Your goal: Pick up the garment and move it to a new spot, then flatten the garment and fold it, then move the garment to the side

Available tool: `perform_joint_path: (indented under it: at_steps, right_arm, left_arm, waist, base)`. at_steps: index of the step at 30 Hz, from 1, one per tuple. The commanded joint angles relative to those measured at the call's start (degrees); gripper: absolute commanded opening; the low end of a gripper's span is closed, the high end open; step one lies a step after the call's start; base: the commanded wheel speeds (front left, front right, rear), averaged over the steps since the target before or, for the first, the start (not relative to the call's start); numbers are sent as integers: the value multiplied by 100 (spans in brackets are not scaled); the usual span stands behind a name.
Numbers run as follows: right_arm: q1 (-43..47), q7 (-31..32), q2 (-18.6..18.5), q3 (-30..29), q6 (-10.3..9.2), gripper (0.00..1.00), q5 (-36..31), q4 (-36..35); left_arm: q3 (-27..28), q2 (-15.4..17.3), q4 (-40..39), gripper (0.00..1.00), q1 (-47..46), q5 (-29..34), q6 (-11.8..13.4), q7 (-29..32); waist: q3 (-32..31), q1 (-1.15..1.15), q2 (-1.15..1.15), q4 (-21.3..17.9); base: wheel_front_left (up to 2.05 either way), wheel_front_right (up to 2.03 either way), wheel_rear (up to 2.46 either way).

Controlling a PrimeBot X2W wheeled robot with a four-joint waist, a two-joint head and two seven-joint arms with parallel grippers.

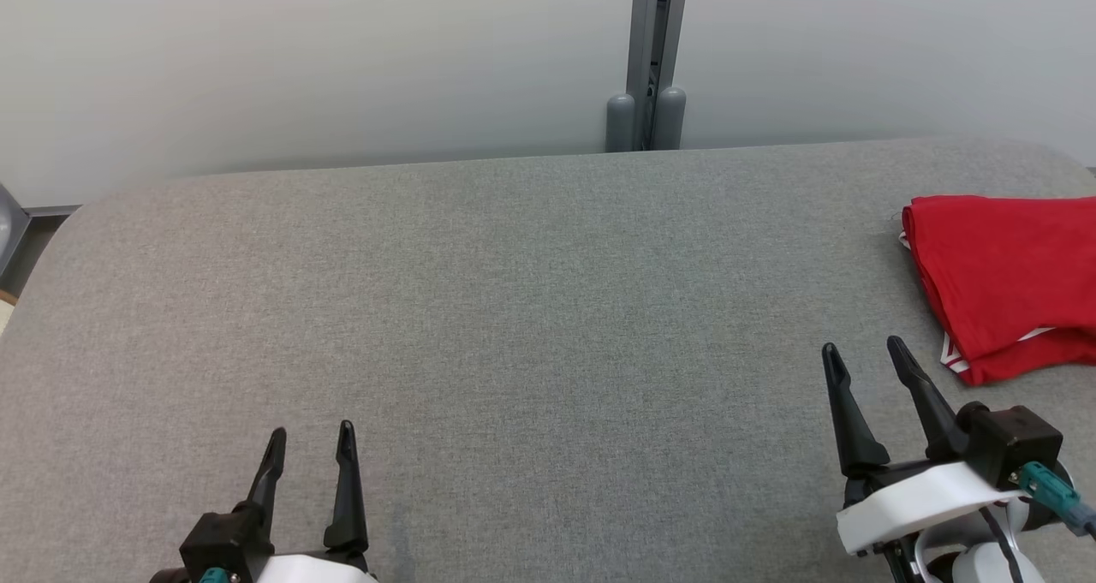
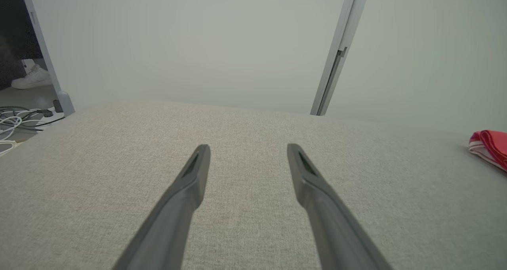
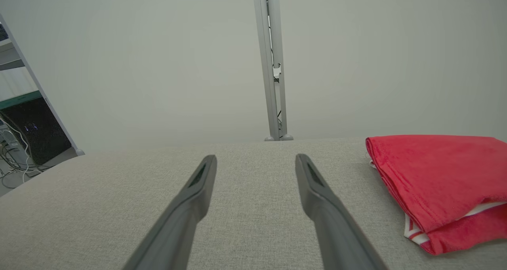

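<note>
Nearest the robot, the left hand (image 1: 311,430) sits low at the lower left of the head view, its two long dark fingers spread wide with nothing between them; its body is cut off by the bottom edge. The right hand (image 1: 861,344), at the lower right, is also spread wide and holds nothing, its fingers leaning a little to the left. Both hover over the grey woven-fabric counter with rounded corners (image 1: 531,309); the fingertips do not touch it. Just beyond and to the right of the right hand, apart from its fingers, lies the red fabric garment (image 1: 1002,266), folded in layers with white trim showing at its near corner. It lies on the counter's right side, and the head view's right edge cuts it off, so its full extent is hidden. The left wrist view catches only a small corner of it at the far right. Behind the counter stand pale, plain wall panels (image 1: 300,61), joined by an upright grey metal post (image 1: 655,52). At the far left of the left wrist view, tangled white and black cables (image 2: 16,121) lie on the floor, and past them is a white shoe (image 2: 33,76), dim and partly hidden.
</note>
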Motion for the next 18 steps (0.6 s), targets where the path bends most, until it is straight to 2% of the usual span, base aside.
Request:
perform_joint_path:
  at_steps: [1,6,18]
  right_arm:
    - [0,1,0,-2,0,0,0,-1]
    - [171,10,53,36,0,0,52,214]
    - [128,270,26,-116,0,0,1348,209]
  left_arm:
    - [-3,0,8,0,0,-11,-5,0]
    - [-21,-35,227,0,80,-75,-13,14]
    - [172,-2,246,0,-98,-1330,-239,334]
  waist:
    - [-1,0,0,0]
    - [-2,0,0,0]
    - [-18,0,0,3]
  base:
    - [0,0,0]
    - [0,0,0]
    - [0,0,0]
